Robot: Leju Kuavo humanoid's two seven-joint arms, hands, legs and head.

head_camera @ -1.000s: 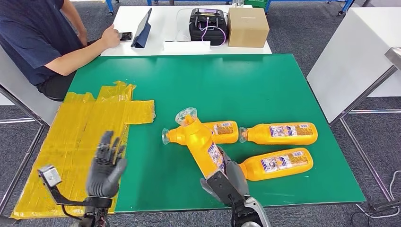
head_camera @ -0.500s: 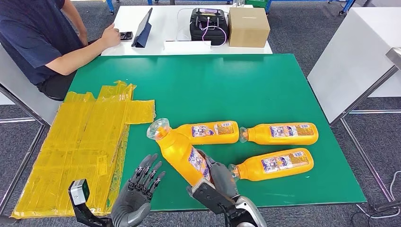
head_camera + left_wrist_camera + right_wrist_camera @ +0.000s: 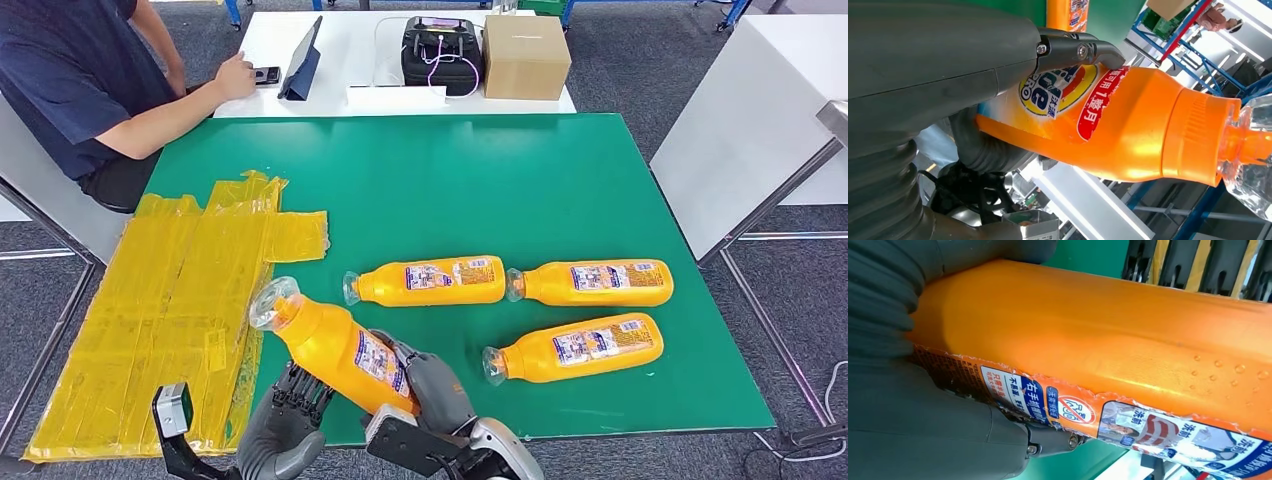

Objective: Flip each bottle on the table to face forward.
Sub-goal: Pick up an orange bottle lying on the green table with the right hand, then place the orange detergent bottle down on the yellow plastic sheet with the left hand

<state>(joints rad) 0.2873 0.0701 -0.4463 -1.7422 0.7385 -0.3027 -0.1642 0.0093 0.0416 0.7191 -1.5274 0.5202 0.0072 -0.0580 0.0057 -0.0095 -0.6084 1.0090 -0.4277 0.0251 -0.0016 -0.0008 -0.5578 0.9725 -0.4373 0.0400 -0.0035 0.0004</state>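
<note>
The head view shows the right robot hand (image 3: pixel 425 385) grasping the orange bottle (image 3: pixel 335 347) above the bench (image 3: pixel 560 170) edge, left robot hand (image 3: pixel 285 425) touching underneath, so it could slip and fall off.

A: What can't you see?
B: My left hand (image 3: pixel 285 425) sits under the held bottle (image 3: pixel 335 345), so its fingertips are hidden. Its wrist runs off the head view's lower edge.
A: Right side?
B: My right hand (image 3: pixel 430 395) covers the bottle's base. Label print is too small to read from the head.
</note>
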